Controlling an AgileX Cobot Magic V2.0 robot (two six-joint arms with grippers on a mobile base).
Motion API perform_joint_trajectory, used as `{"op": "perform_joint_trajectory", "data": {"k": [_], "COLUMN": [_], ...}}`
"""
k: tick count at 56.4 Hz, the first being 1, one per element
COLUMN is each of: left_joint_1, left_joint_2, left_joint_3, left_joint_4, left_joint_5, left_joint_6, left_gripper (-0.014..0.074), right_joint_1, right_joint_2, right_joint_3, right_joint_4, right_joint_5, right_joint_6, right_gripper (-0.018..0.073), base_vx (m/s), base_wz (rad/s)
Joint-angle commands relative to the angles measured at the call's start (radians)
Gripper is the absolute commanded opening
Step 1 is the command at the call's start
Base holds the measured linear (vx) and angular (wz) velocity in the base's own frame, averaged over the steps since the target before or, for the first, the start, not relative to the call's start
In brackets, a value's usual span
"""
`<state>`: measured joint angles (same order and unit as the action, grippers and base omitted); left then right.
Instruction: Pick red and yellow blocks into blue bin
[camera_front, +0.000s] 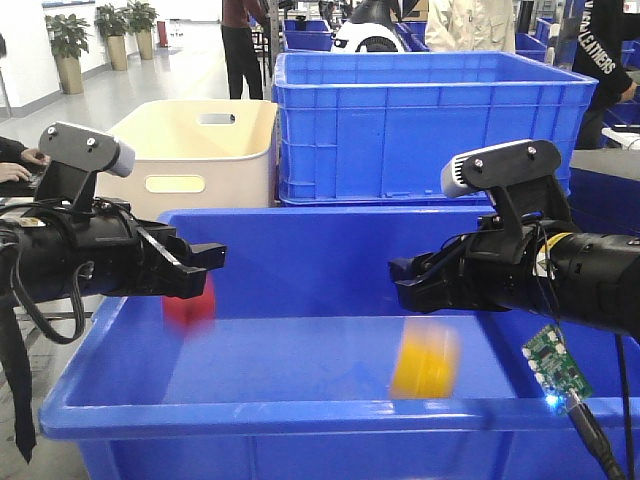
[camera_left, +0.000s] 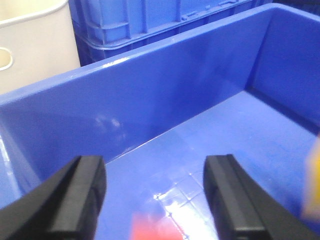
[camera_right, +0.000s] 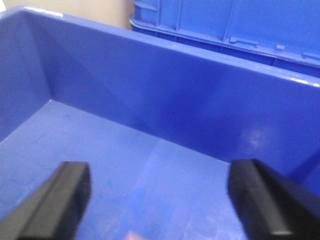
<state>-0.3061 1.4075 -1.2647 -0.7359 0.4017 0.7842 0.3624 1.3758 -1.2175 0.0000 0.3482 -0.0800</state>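
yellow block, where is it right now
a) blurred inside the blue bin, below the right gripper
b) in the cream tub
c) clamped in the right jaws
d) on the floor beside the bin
a: the yellow block is a blurred shape inside the blue bin, below the open right gripper and touching neither jaw.

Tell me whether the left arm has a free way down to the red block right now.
Probably yes: the left gripper hangs open just above the red block inside the blue bin, with nothing visible between them. The block looks blurred, perhaps moving.
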Motion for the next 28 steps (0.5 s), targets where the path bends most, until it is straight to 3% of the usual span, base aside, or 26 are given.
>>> {"op": "perform_joint_trajectory", "data": {"k": [1, 7, 12, 17, 21, 24, 28], "left_joint_1": [-0.003, -0.002, -0.002, -0.002, -0.002, -0.002, -0.002], "left_joint_2": [-0.054, -0.102, -0.171, -0.255, -0.329, -0.378, -0.454], "left_joint_3": [-0.04, -0.04, -0.04, -0.039, -0.039, -0.035, -0.002], "left_joint_4": [-0.037, -0.035, -0.026, -0.012, 0.01, 0.042, 0.089], "left_joint_5": [-0.034, -0.027, -0.026, -0.004, 0.048, 0.09, 0.128], "left_joint_6": [0.0, 0.0, 0.0, -0.011, -0.033, -0.051, -0.099], "left_gripper": [0.0579, 0.0542, 0.0426, 0.0195, -0.0013, -0.0009, -0.0003], "right_joint_1": [-0.002, -0.002, -0.002, -0.002, -0.002, -0.002, -0.002], "right_joint_2": [-0.058, -0.113, -0.187, -0.271, -0.341, -0.414, -0.521], "right_joint_3": [-0.039, -0.039, -0.039, -0.039, -0.036, -0.023, 0.031], "right_joint_4": [0.0, -0.012, -0.044, -0.079, -0.119, -0.141, -0.155], "right_joint_5": [-0.056, -0.022, 0.058, 0.183, 0.283, 0.339, 0.347], "right_joint_6": [-0.016, -0.019, -0.019, -0.002, 0.034, 0.042, 0.044], "right_gripper": [0.0701, 0.0668, 0.056, 0.0375, 0.0165, 0.0004, -0.0016], "base_vx": [0.0, 0.0, 0.0, 0.0, 0.0, 0.0, 0.0], "base_wz": [0.0, 0.0, 0.0, 0.0, 0.0, 0.0, 0.0]}}
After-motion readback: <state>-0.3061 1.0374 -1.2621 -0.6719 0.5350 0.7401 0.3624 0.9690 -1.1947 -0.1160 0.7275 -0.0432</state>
